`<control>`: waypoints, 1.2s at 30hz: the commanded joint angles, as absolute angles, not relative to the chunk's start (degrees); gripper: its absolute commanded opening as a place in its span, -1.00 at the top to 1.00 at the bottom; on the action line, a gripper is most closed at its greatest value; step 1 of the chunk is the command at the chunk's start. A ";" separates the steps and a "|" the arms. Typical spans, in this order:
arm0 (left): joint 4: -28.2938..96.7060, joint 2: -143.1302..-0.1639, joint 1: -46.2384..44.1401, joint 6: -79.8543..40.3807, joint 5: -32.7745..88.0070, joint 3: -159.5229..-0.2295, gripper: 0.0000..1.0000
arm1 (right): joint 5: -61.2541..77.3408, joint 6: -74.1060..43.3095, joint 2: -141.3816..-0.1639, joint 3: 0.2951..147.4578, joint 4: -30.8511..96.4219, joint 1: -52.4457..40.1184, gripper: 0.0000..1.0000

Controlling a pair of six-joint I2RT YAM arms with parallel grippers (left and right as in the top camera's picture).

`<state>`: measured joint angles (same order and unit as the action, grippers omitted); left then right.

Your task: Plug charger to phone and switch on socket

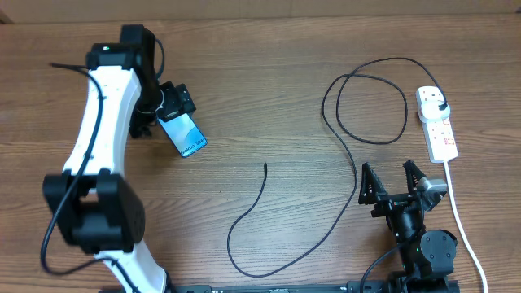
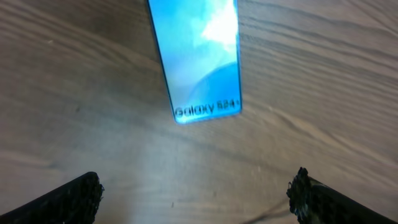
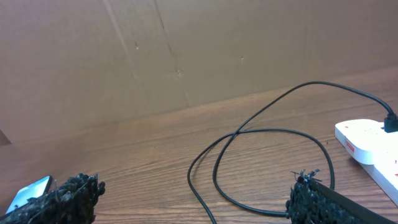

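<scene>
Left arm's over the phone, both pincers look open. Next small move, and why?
Probably ease the left pincer forward and down to straddle the phone: its jaws are open, and the phone lies flat just ahead of it, ungripped. The charger tip lies loose, apart from the phone.

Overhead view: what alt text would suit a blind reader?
Two robot arms at a table: the open left gripper hovers by a lit blue phone; the open right gripper sits near a white power strip. A black charger cable, plugged into the strip, loops across the table, its free tip apart from the phone.
</scene>
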<state>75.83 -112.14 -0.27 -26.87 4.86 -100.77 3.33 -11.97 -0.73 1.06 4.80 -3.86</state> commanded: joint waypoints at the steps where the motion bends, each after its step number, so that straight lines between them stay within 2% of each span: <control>1: 74.41 -115.52 0.01 -28.34 3.44 -102.17 -1.00 | 2.59 -11.75 -0.16 0.45 4.67 -4.16 -1.00; 21: 69.95 -123.96 -0.01 -32.40 2.15 -102.06 -0.99 | 2.59 -11.75 -0.16 0.45 4.67 -4.16 -1.00; 36: 67.26 -124.40 -0.03 -36.47 2.39 -102.04 -0.99 | 2.59 -11.75 -0.16 0.45 4.67 -4.16 -1.00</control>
